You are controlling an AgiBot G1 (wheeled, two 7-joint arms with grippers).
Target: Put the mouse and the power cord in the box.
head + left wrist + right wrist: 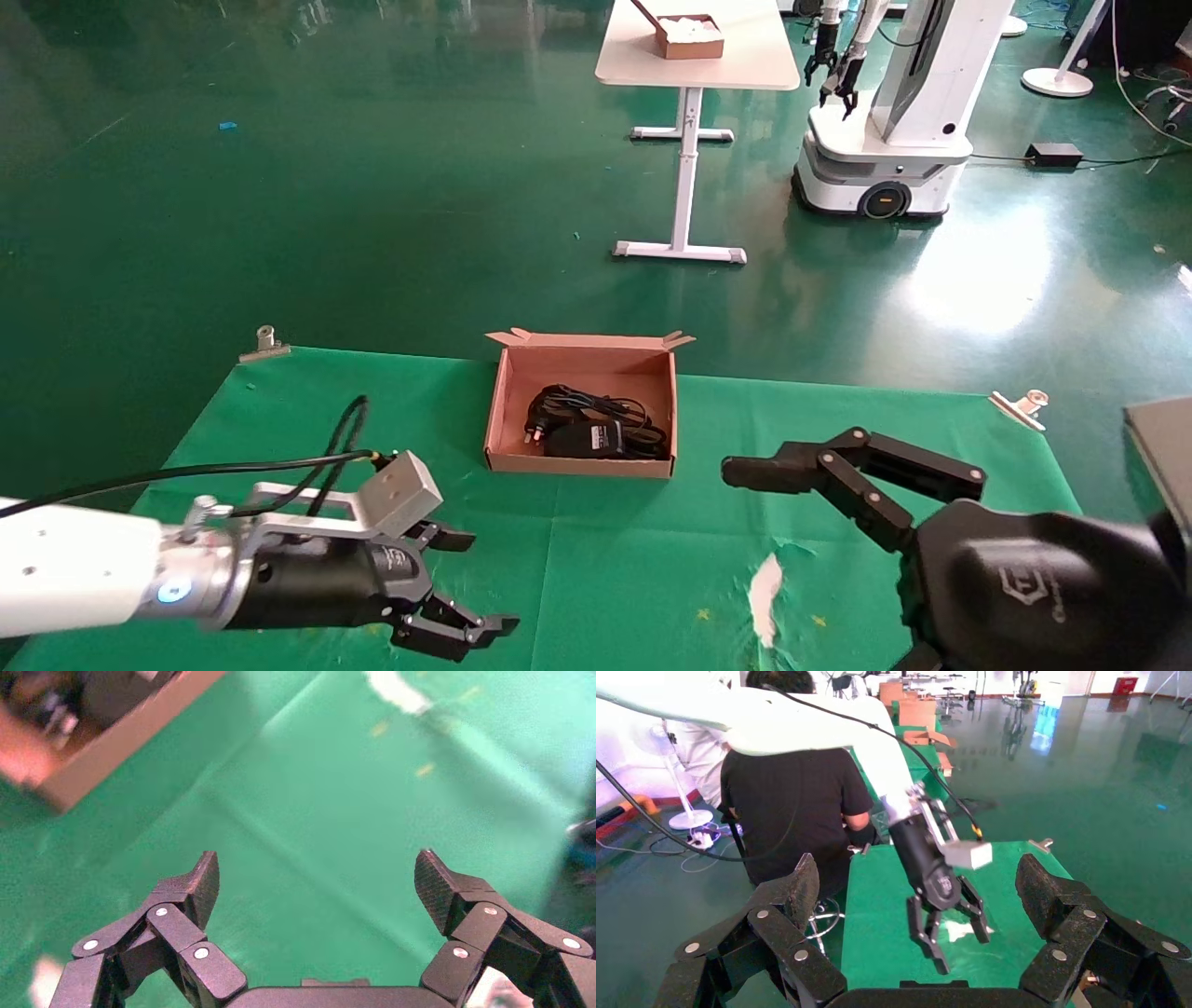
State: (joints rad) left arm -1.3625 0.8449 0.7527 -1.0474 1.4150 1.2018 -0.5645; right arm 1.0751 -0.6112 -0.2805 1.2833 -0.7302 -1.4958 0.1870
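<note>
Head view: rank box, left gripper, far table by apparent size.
1. left gripper, open, biggest
2. box
3. far table, similar; it stands much farther off, so unsure

matt cardboard box (pixel 503 410), green cloth cover (pixel 605 559).

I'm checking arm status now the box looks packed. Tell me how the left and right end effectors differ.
The left end effector hovers low over the cloth's near left part, pointing right; the right end effector sits at the near right, pointing left toward the box. The left shows a silver wrist camera block on top; the right shows a bulky black housing. Shared: both are open, empty and outside the box.
</note>
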